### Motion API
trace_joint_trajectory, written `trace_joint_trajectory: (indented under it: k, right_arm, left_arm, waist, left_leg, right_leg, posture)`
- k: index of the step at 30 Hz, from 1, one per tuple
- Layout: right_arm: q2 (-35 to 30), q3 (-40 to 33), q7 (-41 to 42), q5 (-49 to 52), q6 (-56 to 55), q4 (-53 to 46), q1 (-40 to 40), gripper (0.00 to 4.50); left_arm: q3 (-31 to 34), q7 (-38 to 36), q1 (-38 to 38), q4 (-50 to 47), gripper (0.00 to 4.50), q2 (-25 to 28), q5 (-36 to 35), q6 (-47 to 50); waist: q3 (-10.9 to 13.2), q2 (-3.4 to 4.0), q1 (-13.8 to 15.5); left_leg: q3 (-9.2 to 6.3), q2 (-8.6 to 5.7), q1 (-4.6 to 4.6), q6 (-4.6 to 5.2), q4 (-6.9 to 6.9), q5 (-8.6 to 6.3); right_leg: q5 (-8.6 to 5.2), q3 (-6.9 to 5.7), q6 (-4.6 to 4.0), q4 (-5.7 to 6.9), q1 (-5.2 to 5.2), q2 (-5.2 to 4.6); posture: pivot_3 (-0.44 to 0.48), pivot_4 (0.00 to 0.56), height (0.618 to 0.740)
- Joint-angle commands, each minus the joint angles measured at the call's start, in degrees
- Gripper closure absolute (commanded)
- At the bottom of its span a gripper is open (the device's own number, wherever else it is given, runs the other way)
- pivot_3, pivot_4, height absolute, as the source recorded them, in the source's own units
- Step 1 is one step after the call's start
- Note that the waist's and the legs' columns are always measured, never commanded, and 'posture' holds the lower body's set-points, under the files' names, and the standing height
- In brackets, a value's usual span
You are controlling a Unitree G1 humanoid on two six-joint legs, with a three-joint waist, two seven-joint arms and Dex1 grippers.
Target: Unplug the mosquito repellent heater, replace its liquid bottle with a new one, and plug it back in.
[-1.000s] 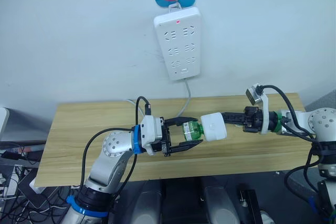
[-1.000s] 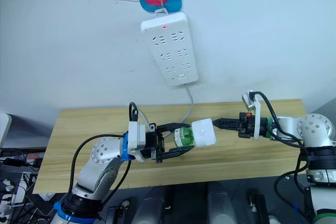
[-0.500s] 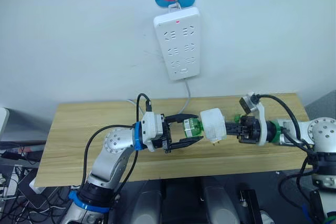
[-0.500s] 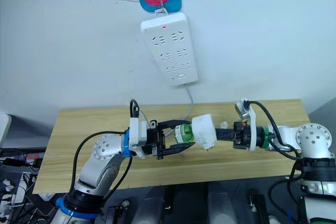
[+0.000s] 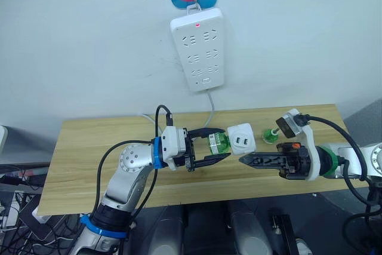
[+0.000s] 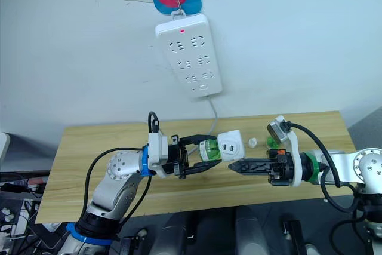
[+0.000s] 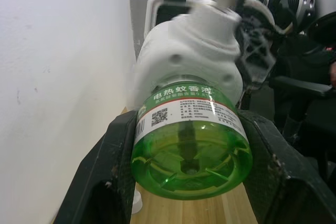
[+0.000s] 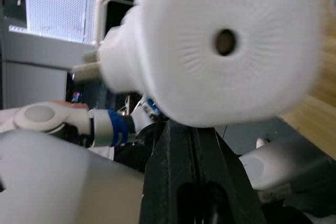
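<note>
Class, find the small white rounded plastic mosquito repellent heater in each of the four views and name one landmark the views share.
Left eye view: mosquito repellent heater mid-picture, above the table.
Right eye view: mid-picture, right of the left gripper.
Left wrist view: upper middle, behind the bottle.
Right wrist view: large, across the upper right.
Shared landmark: the wooden table top.

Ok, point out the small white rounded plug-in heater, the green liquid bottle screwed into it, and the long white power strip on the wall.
White rounded heater (image 5: 241, 138), left eye view, on its prong face.
Green liquid bottle (image 7: 190, 139), left wrist view, on its clear green body.
Long white power strip (image 5: 198, 48), left eye view, on its socket face.
</note>
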Motion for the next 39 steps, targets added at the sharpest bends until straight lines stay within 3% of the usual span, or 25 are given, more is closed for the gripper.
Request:
trace_joint_trajectory:
  k: [1,11,19,24,39]
  right_arm:
    - [-1.5,0.8,2.9,2.0,-2.3,-3.2,-0.6,4.48]
    - [-3.6,3.7,5.2,2.0,-5.0,-2.9,-10.6,4.48]
    - [1.6,6.3,-13.1,0.7,-11.6,2.2,-16.6,4.48]
    - [4.0,5.8,-17.1,-1.9,-11.8,5.8,-19.2,4.48]
    - [5.5,5.2,-4.7,-17.1,-4.3,3.0,-11.6,4.48]
  left_arm:
    - [0.0,0.0,0.1,-0.6,2.24,-0.5,0.0,-1.4]
    - [0.0,-0.5,0.3,-0.4,2.24,-0.3,0.0,-1.4]
    - [-0.4,-0.4,0.7,-1.1,2.24,-0.4,-0.1,-1.3]
    - [-0.5,-0.6,1.6,-2.0,2.24,-0.1,-0.4,-0.9]
    - [0.6,0.0,1.4,-4.2,2.24,-0.2,-2.2,1.9]
  waist:
    - [0.0,0.00,0.0]
    - [0.0,0.00,0.0]
    - [0.0,0.00,0.0]
    - [0.0,0.00,0.0]
    - [0.0,0.01,0.0]
  left_leg:
    - [0.00,0.00,0.00,0.00,0.00,0.00]
    - [-0.02,0.01,0.00,0.00,-0.01,0.00]
    - [-0.02,0.01,-0.01,0.00,-0.01,0.00]
    - [0.01,0.00,-0.02,-0.01,-0.01,0.01]
    - [0.01,0.00,-0.02,0.00,-0.01,0.00]
  right_leg:
    - [0.00,0.00,0.00,-0.01,0.00,0.00]
    - [0.00,-0.02,0.00,-0.04,0.00,-0.01]
    - [0.00,0.00,0.00,-0.04,-0.02,-0.03]
    - [0.00,0.02,-0.01,-0.02,-0.03,-0.05]
    - [0.00,0.02,-0.01,-0.01,-0.05,-0.04]
  posture:
    - [-0.080,0.296,0.740]
    - [-0.083,0.296,0.740]
    - [-0.085,0.285,0.740]
    - [-0.082,0.283,0.740]
    - [-0.062,0.287,0.740]
